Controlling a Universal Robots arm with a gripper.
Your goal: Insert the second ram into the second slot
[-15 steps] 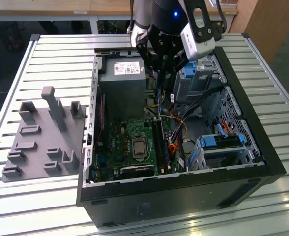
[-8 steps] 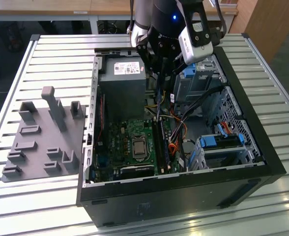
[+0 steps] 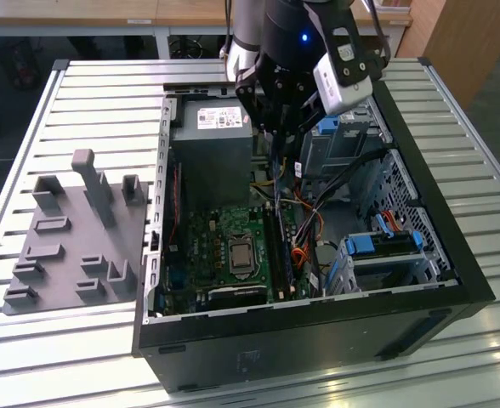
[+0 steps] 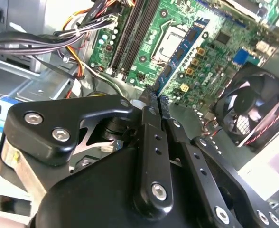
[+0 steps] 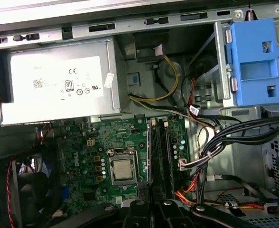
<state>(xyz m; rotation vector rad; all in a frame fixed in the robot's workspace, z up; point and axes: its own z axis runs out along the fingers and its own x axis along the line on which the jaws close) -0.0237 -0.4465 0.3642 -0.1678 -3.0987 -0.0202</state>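
Note:
My gripper (image 3: 278, 127) hangs inside the open computer case, over the motherboard, with its fingers (image 4: 151, 123) pressed together. It is shut on the second ram (image 4: 180, 54), a thin dark-blue stick with a white sticker and black chips that points down from the fingertips. In the first wrist view the second ram (image 5: 150, 156) shows edge-on as a thin line beside the memory slots (image 5: 162, 156). These long dark memory slots (image 3: 277, 251) run next to the processor socket (image 3: 240, 255). The stick is above the board, not touching the memory slots (image 4: 132, 33). I cannot tell whether either one is filled.
A grey power supply (image 5: 59, 80) sits at the case's far end. Bundled black and coloured cables (image 5: 225, 137) cross beside the slots. Blue drive-bay latches (image 5: 253, 61) stand on the exterior view's right. A fan (image 4: 251, 107) is near the board. A grey fixture plate (image 3: 71, 238) lies outside the case.

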